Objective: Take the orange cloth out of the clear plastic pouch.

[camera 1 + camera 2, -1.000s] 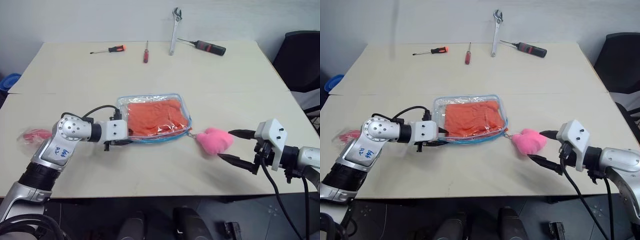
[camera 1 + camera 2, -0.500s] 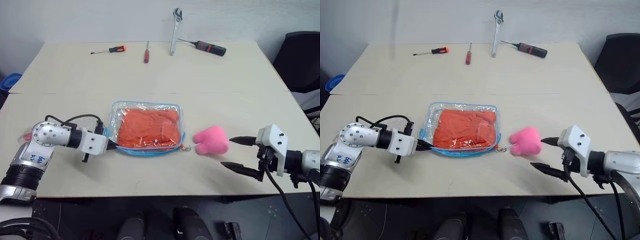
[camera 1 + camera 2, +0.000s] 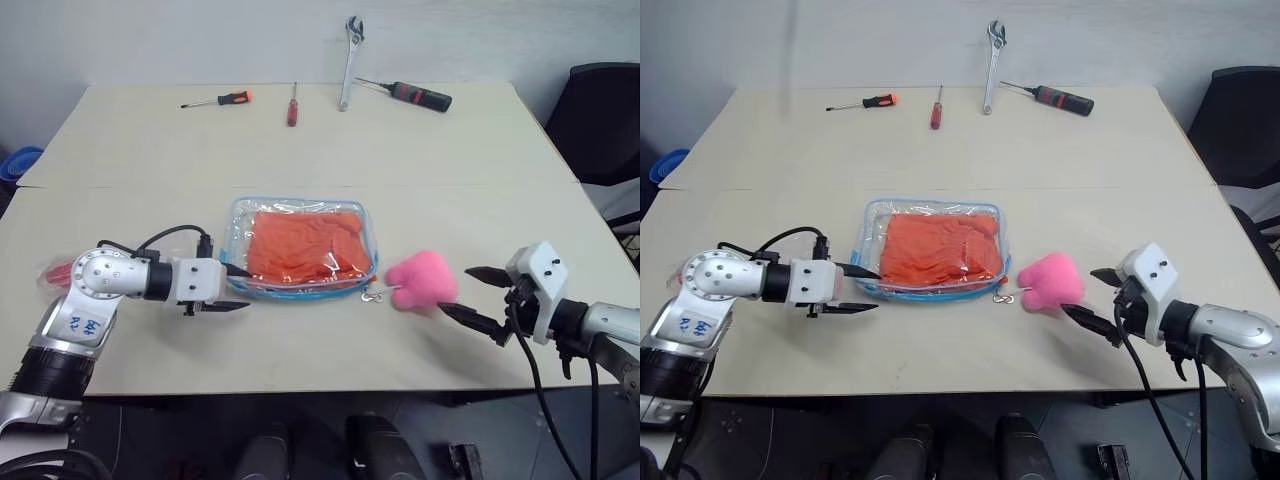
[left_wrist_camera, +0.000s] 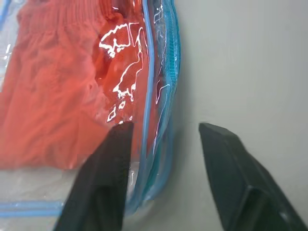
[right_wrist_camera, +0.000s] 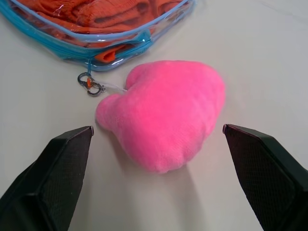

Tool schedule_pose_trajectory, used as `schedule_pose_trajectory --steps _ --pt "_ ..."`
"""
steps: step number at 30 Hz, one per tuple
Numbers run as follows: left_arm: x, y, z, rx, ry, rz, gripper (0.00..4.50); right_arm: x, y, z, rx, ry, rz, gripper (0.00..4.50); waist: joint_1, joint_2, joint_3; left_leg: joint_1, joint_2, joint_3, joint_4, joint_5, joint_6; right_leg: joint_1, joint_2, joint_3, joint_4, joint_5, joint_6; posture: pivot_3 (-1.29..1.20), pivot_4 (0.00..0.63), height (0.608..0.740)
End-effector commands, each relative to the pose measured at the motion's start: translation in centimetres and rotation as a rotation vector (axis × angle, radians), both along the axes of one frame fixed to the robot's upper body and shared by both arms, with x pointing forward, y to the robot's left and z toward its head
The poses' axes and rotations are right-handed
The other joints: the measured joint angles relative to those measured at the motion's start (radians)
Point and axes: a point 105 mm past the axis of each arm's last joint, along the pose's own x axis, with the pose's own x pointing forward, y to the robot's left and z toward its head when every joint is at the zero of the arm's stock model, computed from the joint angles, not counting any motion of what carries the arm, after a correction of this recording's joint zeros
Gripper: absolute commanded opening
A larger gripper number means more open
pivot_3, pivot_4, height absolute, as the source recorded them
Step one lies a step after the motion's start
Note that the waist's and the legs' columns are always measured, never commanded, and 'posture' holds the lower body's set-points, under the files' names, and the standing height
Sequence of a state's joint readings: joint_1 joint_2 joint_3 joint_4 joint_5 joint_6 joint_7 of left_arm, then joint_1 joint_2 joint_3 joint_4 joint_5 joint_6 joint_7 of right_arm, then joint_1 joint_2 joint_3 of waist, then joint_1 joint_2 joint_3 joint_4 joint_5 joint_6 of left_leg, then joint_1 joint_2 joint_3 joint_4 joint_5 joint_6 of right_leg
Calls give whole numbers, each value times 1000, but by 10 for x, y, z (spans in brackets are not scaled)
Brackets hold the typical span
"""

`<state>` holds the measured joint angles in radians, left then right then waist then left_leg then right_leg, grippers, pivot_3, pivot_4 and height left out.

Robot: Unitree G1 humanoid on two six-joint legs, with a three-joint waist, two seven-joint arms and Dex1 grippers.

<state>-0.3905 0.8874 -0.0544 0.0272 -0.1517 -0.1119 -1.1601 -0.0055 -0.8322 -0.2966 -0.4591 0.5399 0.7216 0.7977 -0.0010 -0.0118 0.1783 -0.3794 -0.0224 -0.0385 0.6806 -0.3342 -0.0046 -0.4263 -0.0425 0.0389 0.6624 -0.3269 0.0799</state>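
Observation:
The clear plastic pouch (image 3: pixel 300 215) with light-blue trim lies flat in the middle of the table, the orange cloth (image 3: pixel 305 248) folded inside it. A pink plush heart (image 3: pixel 422 280) hangs off its right corner by a small clasp (image 5: pixel 91 85). My left gripper (image 3: pixel 238 288) stands open at the pouch's left end. In the left wrist view the blue trim (image 4: pixel 166 72) runs into the gap between the fingers (image 4: pixel 108 168). My right gripper (image 3: pixel 455 290) is open just right of the heart, one finger on each side of it, apart from it.
Two screwdrivers (image 3: pixel 222 99), a wrench (image 3: pixel 349 60) and a black-handled tool (image 3: pixel 415 95) lie along the table's far edge. A red item in thin plastic (image 3: pixel 58 270) sits by my left arm. A black chair (image 3: pixel 600 120) stands at the right.
My left gripper, shut on the pouch's left edge half a second ago, has opened. The pouch has shifted back to the right. My right gripper has come closer to the heart.

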Motion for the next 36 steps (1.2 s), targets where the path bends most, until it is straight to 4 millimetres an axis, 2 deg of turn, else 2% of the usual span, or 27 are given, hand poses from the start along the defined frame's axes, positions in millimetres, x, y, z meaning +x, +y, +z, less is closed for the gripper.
schedule_pose_trajectory --steps 1,3,6,13,18,21,24,30,36 --pt "-13 -2 38 -187 77 56 2718 7 0 -3 40 -5 -24 4500 0 0 0 0 0 0 0 0 0 0 0 0 0 0 0 0 150 740" --pt "-23 -5 55 -318 202 79 2718 15 0 -6 68 -6 -44 4500 -1 0 0 0 0 0 0 -1 2 0 0 0 0 0 0 0 150 740" --pt "-33 -9 69 -404 275 91 2747 19 2 -9 108 -1 -41 3881 -1 0 0 0 0 -1 0 -2 3 0 0 0 0 0 0 0 150 740" --pt "-27 -12 77 -445 233 151 2747 12 7 -5 104 -21 25 1560 0 0 0 0 0 -2 0 0 0 1 0 -1 0 0 0 0 150 740" --pt "-24 -14 77 -441 215 160 2747 13 12 19 43 -159 90 58 0 0 0 0 0 -1 0 0 -1 1 0 -1 0 0 0 0 150 740" --pt "-22 -17 75 -425 209 154 2747 8 28 39 -6 -270 192 58 -1 0 0 0 0 -1 0 0 -1 0 0 -1 -1 0 0 0 150 740" --pt "-20 -21 72 -415 208 140 2747 2 45 43 -66 -313 300 58 -1 0 0 0 0 -2 0 0 -1 0 0 -1 -1 0 0 0 150 740" --pt "-16 -40 62 -399 227 72 2747 0 92 31 -267 -448 593 58 -2 0 0 0 -1 -1 1 0 -1 0 0 -1 -1 0 0 0 150 740" --pt "-14 -56 51 -383 260 13 2747 -1 122 10 -384 -558 814 58 -1 0 0 0 -1 -1 1 1 -2 0 0 -1 -1 0 0 0 150 740"
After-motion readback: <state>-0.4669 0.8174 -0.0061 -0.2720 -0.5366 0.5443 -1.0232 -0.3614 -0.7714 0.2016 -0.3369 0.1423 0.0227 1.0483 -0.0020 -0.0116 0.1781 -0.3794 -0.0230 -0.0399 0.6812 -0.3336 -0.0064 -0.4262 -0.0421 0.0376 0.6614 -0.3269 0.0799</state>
